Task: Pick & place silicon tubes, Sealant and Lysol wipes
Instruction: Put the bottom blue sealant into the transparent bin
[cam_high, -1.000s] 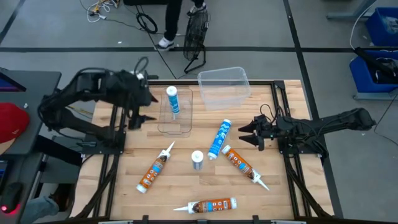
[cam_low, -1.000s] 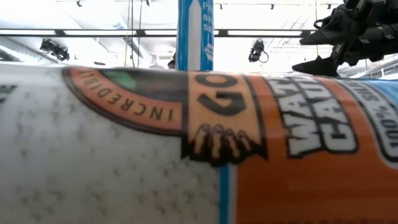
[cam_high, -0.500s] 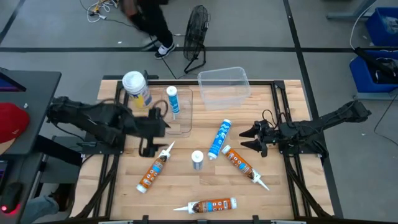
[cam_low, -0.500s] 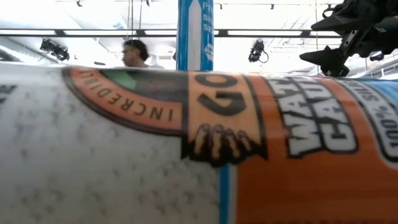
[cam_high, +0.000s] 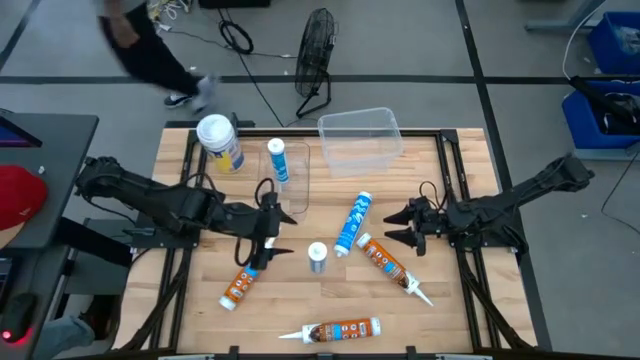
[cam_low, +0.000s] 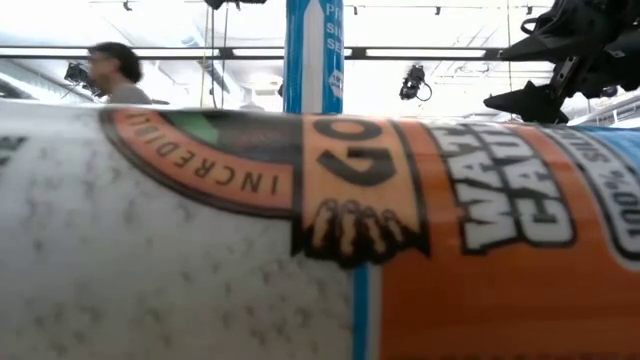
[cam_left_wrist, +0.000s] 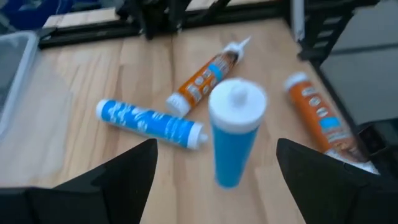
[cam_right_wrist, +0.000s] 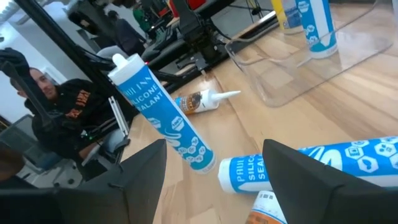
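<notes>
Since half a second ago the left gripper has slid further right across the pale wooden table, and the person behind has walked off to the left. At the table's far left corner stands the wide round Lysol wipes canister with white lid and yellow-and-blue label, apart from both arms. Left gripper hangs with fingers spread and empty over the nozzle end of an orange-and-white caulk tube, facing the upright blue-and-white silicone tube. Another blue-and-white tube stands in a shallow clear tray, beside a deeper clear plastic bin. A lying blue silicone tube and two more orange tubes follow. Right gripper hovers released, holding nothing, near these
</notes>
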